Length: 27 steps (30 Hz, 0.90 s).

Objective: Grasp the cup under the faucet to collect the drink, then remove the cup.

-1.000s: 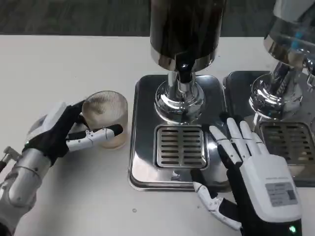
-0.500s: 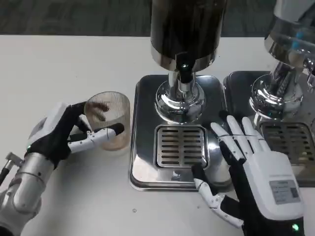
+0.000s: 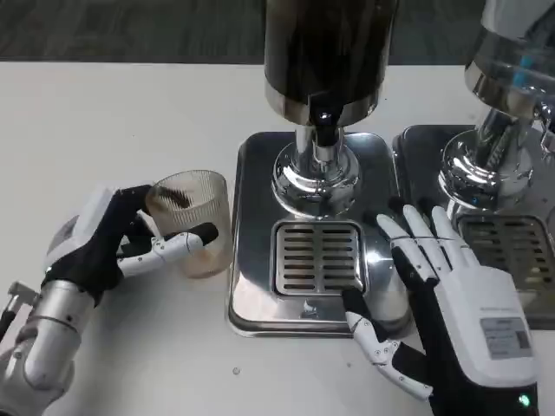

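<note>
The fingers of the left hand (image 3: 108, 247) are wrapped around the ribbed, clear glass cup (image 3: 190, 222), thumb on the near side and the other fingers behind, so the cup is held. It stands on the white table (image 3: 130, 113) just left of the square steel drip tray (image 3: 316, 260), not yet under the black faucet spout (image 3: 323, 128) of the dark cylindrical drink dispenser (image 3: 328, 52). It looks slightly tilted, though through the ribbed glass I cannot be sure.

To do this step well, I think the hand should carry the cup to the right, above the tray's raised edge, and set it upright on the slotted metal grate (image 3: 317, 257), directly below the spout. The grip should stay low on the wall, so the rim is free for the drink.

The right hand (image 3: 460, 303) lies with fingers spread and holding nothing, over the right side of the tray. It may be better kept aside, so the cup has room.
</note>
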Motion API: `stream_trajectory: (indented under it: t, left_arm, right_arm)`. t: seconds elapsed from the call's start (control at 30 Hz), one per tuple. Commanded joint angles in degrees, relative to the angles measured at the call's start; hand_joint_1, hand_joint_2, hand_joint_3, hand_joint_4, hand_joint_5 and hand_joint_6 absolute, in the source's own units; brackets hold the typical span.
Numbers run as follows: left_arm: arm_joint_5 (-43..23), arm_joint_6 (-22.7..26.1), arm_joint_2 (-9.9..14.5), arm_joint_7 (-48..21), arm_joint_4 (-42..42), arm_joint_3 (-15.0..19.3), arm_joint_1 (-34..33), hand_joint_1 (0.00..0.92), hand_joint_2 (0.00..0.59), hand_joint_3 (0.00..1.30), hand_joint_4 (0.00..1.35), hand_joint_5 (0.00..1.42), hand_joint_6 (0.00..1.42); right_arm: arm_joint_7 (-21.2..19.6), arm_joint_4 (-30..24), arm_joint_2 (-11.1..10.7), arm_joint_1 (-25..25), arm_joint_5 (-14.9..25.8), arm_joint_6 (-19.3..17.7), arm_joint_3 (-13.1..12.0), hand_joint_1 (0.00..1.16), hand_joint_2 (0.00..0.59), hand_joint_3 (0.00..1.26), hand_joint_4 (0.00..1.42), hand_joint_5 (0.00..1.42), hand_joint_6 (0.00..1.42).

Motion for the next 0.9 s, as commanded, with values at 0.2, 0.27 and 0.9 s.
stream_trajectory:
  t: [0.2,0.27,0.9]
  left_arm:
    - [1.44,-2.79,1.66,5.01,-1.52,0.11,1.95,0.347,0.132,0.55,0.67,0.93,1.15]
    - [1.75,-3.48,2.18,6.09,-2.21,0.37,2.07,0.340,0.132,0.55,0.66,0.92,1.16]
    - [4.29,-8.27,3.72,7.53,-8.88,0.24,1.45,0.334,0.131,0.56,0.67,0.93,1.16]
  right_arm:
    - [0.20,-0.44,-0.07,0.70,0.72,-1.01,-0.49,0.30,0.421,0.19,0.09,0.00,0.13]
    - [0.26,-0.34,-0.04,0.64,0.91,-1.09,-0.54,0.30,0.421,0.19,0.09,0.00,0.13]
    - [0.03,-0.42,0.75,1.18,1.73,-1.40,-0.37,0.30,0.421,0.19,0.10,0.00,0.15]
